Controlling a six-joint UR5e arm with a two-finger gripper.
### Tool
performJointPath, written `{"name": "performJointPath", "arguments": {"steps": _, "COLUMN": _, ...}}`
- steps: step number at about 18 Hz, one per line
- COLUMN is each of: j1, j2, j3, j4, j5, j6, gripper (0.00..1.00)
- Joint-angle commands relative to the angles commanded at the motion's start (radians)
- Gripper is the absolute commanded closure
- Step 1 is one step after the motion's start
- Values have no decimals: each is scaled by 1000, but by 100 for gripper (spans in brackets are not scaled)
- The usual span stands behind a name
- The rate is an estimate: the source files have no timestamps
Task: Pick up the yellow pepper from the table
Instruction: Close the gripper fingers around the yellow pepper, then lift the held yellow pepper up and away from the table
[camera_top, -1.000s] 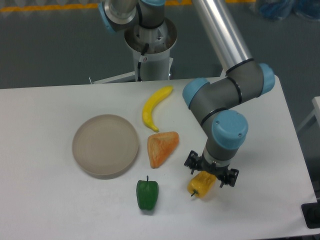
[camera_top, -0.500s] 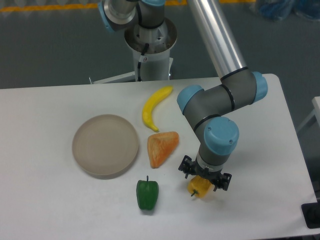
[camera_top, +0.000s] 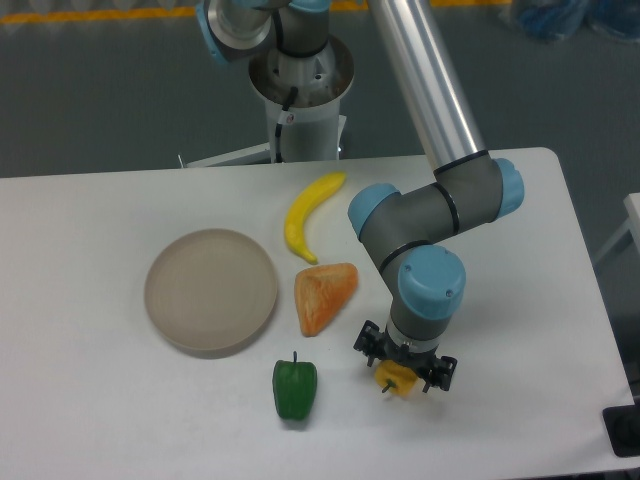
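The yellow pepper (camera_top: 398, 379) lies on the white table (camera_top: 90, 400) near the front, right of the green pepper; only its lower part and dark stem show under the wrist. My gripper (camera_top: 403, 364) points straight down over it, jaws spread wide, one black finger (camera_top: 366, 343) on its left and the other on its right. The pepper sits between the fingers, and I cannot see them pressing on it.
A green pepper (camera_top: 295, 389) lies left of the gripper. An orange wedge-shaped piece (camera_top: 322, 294) sits just up-left of it, a banana (camera_top: 307, 215) behind that. A round beige plate (camera_top: 211, 290) is at the left. The arm's base (camera_top: 300, 90) stands behind the table.
The arm has moved left and toward the front edge, lowering over the yellow pepper, which is now more covered. The jaws stay spread about the same. The pepper has not moved.
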Motion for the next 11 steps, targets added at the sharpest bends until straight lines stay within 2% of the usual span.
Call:
{"name": "performJointPath", "arguments": {"steps": 1, "j1": 0, "j2": 0, "j3": 2, "j4": -2, "j5": -6, "j6": 2, "gripper": 4}}
{"name": "performJointPath", "arguments": {"steps": 4, "j1": 5, "j2": 8, "j3": 2, "j4": -5, "j5": -8, "j6": 2, "gripper": 63}}
{"name": "performJointPath", "arguments": {"steps": 5, "j1": 8, "j2": 15, "j3": 3, "j4": -9, "j5": -8, "j6": 2, "gripper": 74}}
{"name": "performJointPath", "arguments": {"steps": 6, "j1": 11, "j2": 23, "j3": 11, "j4": -30, "j5": -8, "j6": 2, "gripper": 79}}
{"name": "performJointPath", "arguments": {"steps": 8, "j1": 15, "j2": 35, "j3": 20, "j4": -60, "j5": -6, "j6": 3, "gripper": 79}}
{"name": "performJointPath", "arguments": {"steps": 11, "j1": 57, "j2": 77, "j3": 21, "j4": -74, "j5": 1, "j6": 67, "gripper": 79}}
